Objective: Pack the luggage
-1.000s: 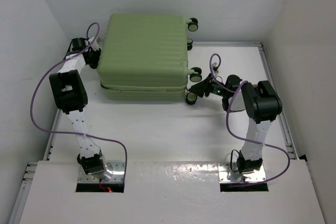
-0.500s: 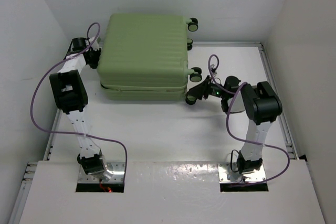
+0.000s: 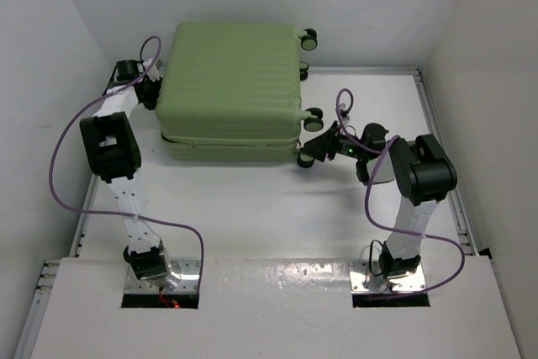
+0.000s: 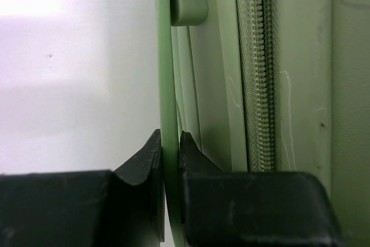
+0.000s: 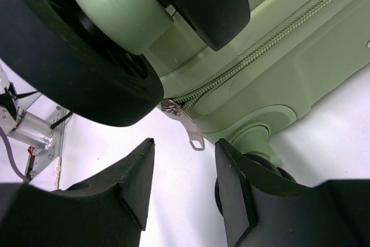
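1 pale-green, ribbed, hard-shell luggage [image 3: 231,81]

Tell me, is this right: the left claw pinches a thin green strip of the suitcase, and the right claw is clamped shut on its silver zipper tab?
Not quite. The right gripper stands open, with the zipper tab just ahead of the gap, untouched; the right wrist view shows it. The left gripper does pinch a thin green strip of the luggage.
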